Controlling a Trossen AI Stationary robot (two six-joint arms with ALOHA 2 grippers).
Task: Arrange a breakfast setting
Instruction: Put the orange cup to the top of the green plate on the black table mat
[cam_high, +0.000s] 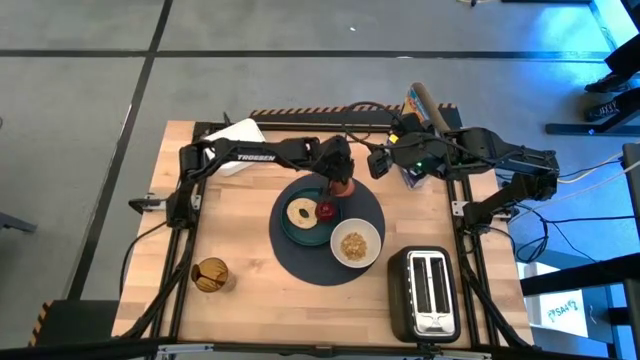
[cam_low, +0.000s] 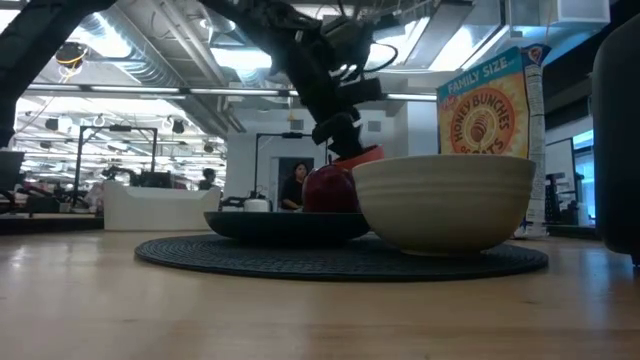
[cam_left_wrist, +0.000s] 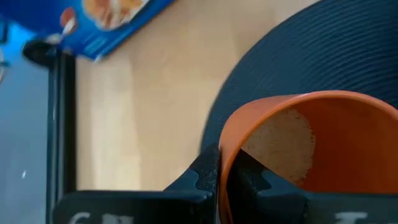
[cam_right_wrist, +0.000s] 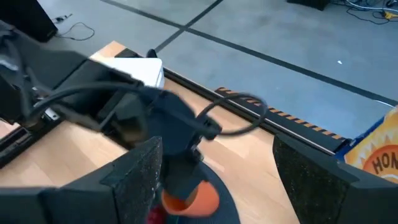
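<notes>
Orange cup (cam_left_wrist: 311, 146) empty, rim pinched by left gripper (cam_left_wrist: 225, 177) fingers.

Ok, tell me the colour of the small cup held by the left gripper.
Orange, seen best in the left wrist view: the small orange plastic cup, rim pinched by the left gripper.

Robotics lab inside an open-plan office or workshop hall. Wooden table (cam_high: 250, 300) framed by black rails, standing on grey concrete floor (cam_high: 80, 90) crossed by dark lines. Far behind: exposed ceiling ducts (cam_low: 150, 60), strip lights, desks with monitors, a seated person (cam_low: 296, 186). Cables and equipment stands at right.
</notes>
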